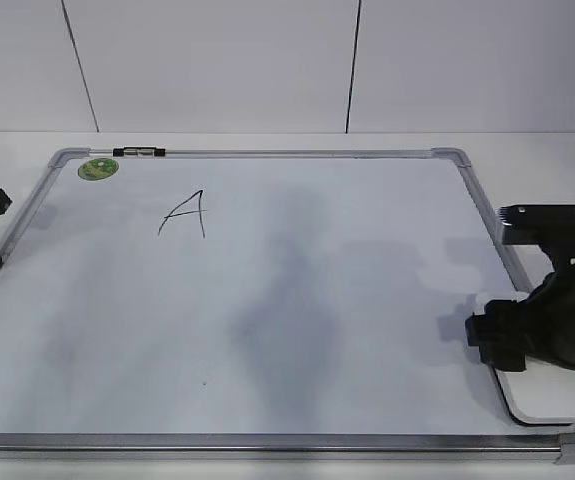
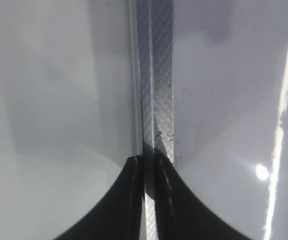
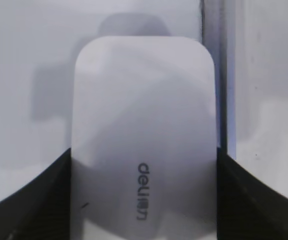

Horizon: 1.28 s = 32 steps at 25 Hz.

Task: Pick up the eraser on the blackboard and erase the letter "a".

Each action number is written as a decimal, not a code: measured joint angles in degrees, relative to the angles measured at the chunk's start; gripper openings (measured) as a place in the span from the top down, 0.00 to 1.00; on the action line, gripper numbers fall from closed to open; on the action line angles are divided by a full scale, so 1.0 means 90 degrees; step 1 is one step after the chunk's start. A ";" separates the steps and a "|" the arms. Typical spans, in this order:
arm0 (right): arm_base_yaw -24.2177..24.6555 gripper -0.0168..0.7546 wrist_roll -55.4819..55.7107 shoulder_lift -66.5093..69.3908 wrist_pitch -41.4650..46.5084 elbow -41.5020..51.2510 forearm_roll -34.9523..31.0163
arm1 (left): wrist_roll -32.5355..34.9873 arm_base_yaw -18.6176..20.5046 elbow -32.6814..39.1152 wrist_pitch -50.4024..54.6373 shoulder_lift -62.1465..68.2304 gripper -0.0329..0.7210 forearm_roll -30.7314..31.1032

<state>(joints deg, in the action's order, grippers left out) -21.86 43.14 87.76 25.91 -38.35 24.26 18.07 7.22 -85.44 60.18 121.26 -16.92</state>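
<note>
Right gripper (image 3: pixel 144 200) sits low over the near right corner of the whiteboard (image 1: pixel 267 330), its two dark fingers (image 3: pixel 38 200) standing one on each long side of the eraser (image 3: pixel 144 115); in the right wrist view the finger edges meet the eraser's flanks with no gap visible, so the pincer appears clamped on the block, though whether it bears with force cannot be confirmed; the eraser lies flat, lettering upward, its middle between the fingers and its far end projecting forward, close beside the silver frame; in the exterior view its white body shows beneath the arm and looks seated on the board, not lifted. Left gripper (image 2: pixel 149 200) rests over the frame at the board's left edge, well apart from the work; its fingers stand nearly together with only a thin slit between them, holding nothing. Further out, an angular capital "A" (image 1: pixel 185 213) stands in the upper left region near the green sticker (image 1: pixel 98 168); no lowercase letter "a" can be made out anywhere on the surface. Judgement: grasp made; eraser already picked up and moved; release close at hand.
</note>
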 joint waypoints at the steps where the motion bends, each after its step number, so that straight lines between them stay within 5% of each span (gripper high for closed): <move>1: 0.0000 0.27 0.0000 0.0000 -0.0027 0.0000 0.0016 | 0.0000 0.0000 0.0000 0.0000 0.0000 0.93 0.0000; 8: 0.0000 0.27 0.0011 0.0000 -0.0061 -0.0195 0.0117 | 0.0000 0.0000 0.0000 0.0000 0.0000 0.93 0.0000; 16: 0.0027 0.27 0.0021 0.0639 0.0485 -0.1575 0.0654 | 0.0000 0.0000 0.0000 0.0000 0.0000 0.93 0.0000; 32: 0.0811 0.27 -0.0598 0.1798 0.0404 -0.2745 0.0407 | 0.0000 0.0000 0.0000 0.0014 0.0000 0.93 -0.0011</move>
<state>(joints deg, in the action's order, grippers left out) -14.56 37.76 103.95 29.54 -63.06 27.93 18.07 7.22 -85.44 60.31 121.26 -17.02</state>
